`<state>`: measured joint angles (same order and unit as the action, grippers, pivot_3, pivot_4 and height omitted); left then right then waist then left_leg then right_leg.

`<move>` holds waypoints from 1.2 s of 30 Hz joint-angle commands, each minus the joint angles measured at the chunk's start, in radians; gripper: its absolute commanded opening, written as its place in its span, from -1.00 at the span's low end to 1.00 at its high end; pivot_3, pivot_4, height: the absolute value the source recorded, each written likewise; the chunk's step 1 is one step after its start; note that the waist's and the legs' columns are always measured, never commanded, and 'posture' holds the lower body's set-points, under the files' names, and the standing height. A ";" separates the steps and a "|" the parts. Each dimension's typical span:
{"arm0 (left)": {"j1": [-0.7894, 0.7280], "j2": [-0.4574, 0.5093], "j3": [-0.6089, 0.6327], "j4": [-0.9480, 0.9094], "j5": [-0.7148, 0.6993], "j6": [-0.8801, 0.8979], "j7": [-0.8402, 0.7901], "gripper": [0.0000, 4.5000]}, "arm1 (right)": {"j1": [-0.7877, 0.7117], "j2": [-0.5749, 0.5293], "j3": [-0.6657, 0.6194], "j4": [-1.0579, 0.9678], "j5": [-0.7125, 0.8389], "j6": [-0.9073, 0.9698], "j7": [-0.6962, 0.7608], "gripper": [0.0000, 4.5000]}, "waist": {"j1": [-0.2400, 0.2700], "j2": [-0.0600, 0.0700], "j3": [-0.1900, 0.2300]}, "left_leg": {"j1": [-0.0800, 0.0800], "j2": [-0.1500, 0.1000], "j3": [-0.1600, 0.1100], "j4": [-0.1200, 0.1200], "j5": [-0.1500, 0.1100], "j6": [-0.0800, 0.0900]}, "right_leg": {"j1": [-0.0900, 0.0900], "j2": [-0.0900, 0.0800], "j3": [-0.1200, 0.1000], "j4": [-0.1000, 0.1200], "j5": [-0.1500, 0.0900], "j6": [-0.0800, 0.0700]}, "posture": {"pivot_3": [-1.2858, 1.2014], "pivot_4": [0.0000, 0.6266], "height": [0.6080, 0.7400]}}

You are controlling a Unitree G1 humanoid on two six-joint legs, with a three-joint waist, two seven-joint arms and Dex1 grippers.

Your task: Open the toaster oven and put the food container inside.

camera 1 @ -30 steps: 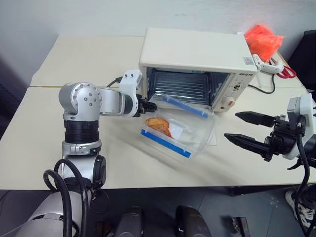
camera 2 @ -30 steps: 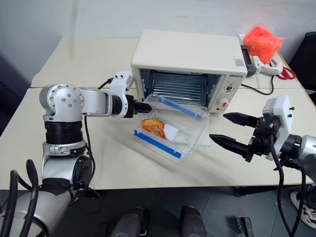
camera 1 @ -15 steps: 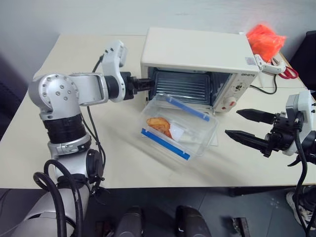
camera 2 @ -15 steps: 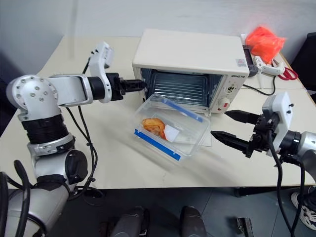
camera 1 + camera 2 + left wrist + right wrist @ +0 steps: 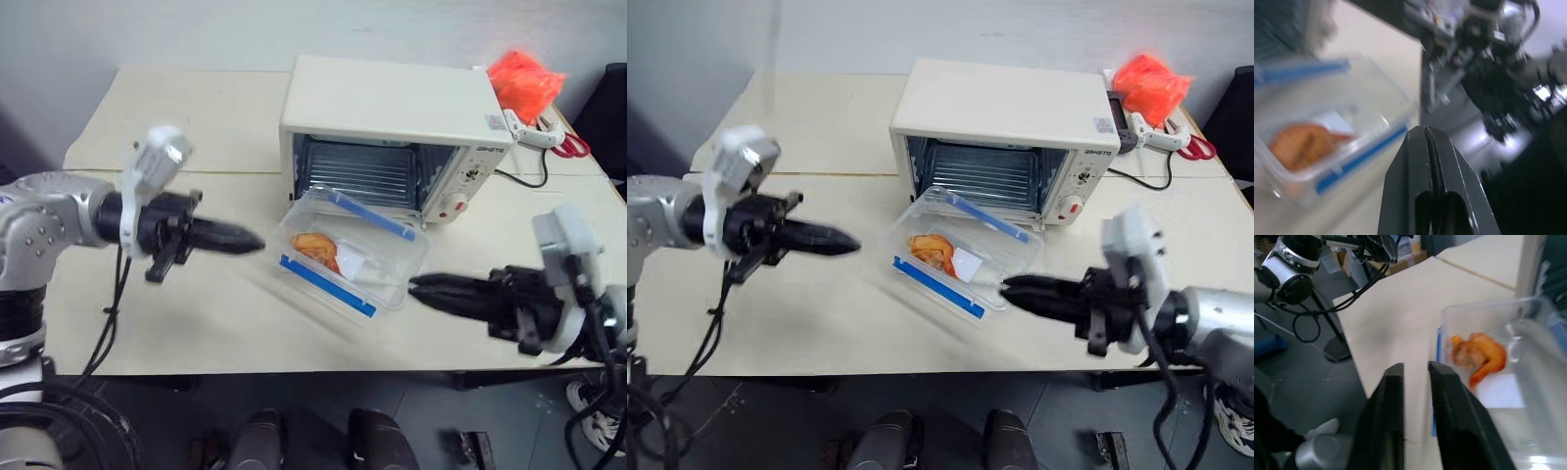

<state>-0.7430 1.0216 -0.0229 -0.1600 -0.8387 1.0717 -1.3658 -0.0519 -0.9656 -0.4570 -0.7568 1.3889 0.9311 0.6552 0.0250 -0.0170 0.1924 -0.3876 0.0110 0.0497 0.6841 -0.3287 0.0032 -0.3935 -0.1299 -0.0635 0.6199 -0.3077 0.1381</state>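
The cream-white toaster oven (image 5: 392,103) stands at the back of the table with its mouth open and the wire rack (image 5: 358,171) showing. The clear food container (image 5: 349,251), with blue clip strips and orange-brown food inside, lies tilted right in front of the mouth, its far edge at the opening. My left gripper (image 5: 253,242) is shut and empty, pointing at the container from the left with a gap between them; the container (image 5: 1312,142) lies beyond its closed tips (image 5: 1423,130). My right gripper (image 5: 415,286) is shut and empty, its tip close to the container's near right corner (image 5: 1488,357).
An orange bag (image 5: 524,76) and a red-handled tool (image 5: 560,140) lie behind the oven's right side. A black cable (image 5: 519,178) runs from the oven. The table's front edge (image 5: 294,367) is close below both grippers. A seam (image 5: 196,172) crosses the table.
My left gripper pulled away from the oven's left side toward the table's left and shut. My right gripper shut and moved left toward the container. The container stayed put.
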 commanded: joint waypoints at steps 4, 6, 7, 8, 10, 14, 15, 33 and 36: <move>0.025 0.010 -0.164 0.013 0.209 -0.278 -0.154 -1.00 | 0.099 -0.006 0.098 -0.088 -0.049 -0.003 -0.097 -0.99 | 0.002 0.000 0.000 | 0.000 0.000 0.001 0.000 0.000 0.001 | 0.000 0.000 0.000 0.000 0.000 0.000 | 0.03 -0.52 1.00; 0.011 -0.027 -0.198 0.049 0.251 -0.317 -0.153 -1.00 | 0.114 0.021 0.161 -0.089 -0.116 -0.022 -0.102 -0.99 | 0.002 0.000 0.000 | 0.000 0.000 0.000 0.000 0.000 0.002 | 0.000 0.000 0.001 0.000 0.000 0.000 | 0.03 -0.52 1.00; 0.003 -0.046 -0.210 0.066 0.268 -0.332 -0.151 -1.00 | 0.114 0.036 0.193 -0.081 -0.152 -0.037 -0.102 -0.99 | 0.001 0.000 0.000 | -0.001 -0.001 0.000 0.000 0.000 0.003 | 0.000 0.000 0.000 0.000 0.000 0.000 | 0.03 -0.52 1.00; -0.007 -0.066 -0.218 0.084 0.282 -0.347 -0.148 -1.00 | 0.105 0.049 0.223 -0.070 -0.186 -0.050 -0.098 -0.99 | 0.001 0.000 0.000 | -0.001 0.000 0.000 0.000 -0.001 0.003 | 0.000 0.000 0.001 0.001 0.000 0.000 | 0.03 -0.52 1.00; -0.033 -0.114 -0.231 0.131 0.313 -0.369 -0.128 -1.00 | 0.070 0.077 0.283 -0.028 -0.256 -0.071 -0.093 -0.99 | 0.000 0.000 0.000 | -0.001 0.000 0.000 0.000 -0.001 0.003 | -0.001 0.000 0.001 0.001 0.000 0.000 | 0.03 -0.52 1.00; -0.071 -0.198 -0.239 0.210 0.356 -0.386 -0.103 -1.00 | -0.001 0.088 0.389 0.076 -0.441 -0.118 -0.069 -0.99 | -0.002 0.000 0.000 | -0.001 0.000 0.000 0.001 0.000 0.003 | -0.002 0.001 0.001 0.002 0.000 0.000 | 0.03 -0.52 1.00; -0.075 -0.213 -0.238 0.217 0.360 -0.389 -0.102 -1.00 | -0.011 0.076 0.404 0.099 -0.485 -0.133 -0.050 -0.99 | -0.002 0.000 0.000 | -0.001 0.000 -0.001 0.001 0.000 0.003 | -0.002 0.001 0.001 0.002 0.000 0.000 | 0.03 -0.52 1.00; -0.204 -0.556 -0.168 0.532 0.526 -0.593 0.241 -1.00 | -0.434 0.279 0.503 0.598 -0.877 -0.371 0.069 -0.99 | -0.003 0.000 0.000 | -0.004 0.000 0.002 0.007 0.000 0.003 | -0.003 0.001 0.000 0.006 0.001 0.001 | 0.03 -0.52 1.00; -0.249 -0.607 -0.147 0.618 0.554 -0.648 0.292 -1.00 | -0.519 0.348 0.503 0.705 -0.956 -0.445 0.028 -0.99 | -0.006 0.000 0.000 | -0.003 0.000 0.002 0.007 0.000 0.003 | -0.003 0.001 0.000 0.007 0.001 0.001 | 0.03 -0.52 1.00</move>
<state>-0.9591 0.4234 -0.2059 0.4191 -0.3076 0.4632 -1.1244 -0.5258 -0.6380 0.0653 -0.0663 0.4654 0.5569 0.7045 0.0195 -0.0173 0.1922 -0.3910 0.0110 0.0515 0.6913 -0.3287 0.0061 -0.3965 -0.1293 -0.0637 0.6269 -0.3071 0.1392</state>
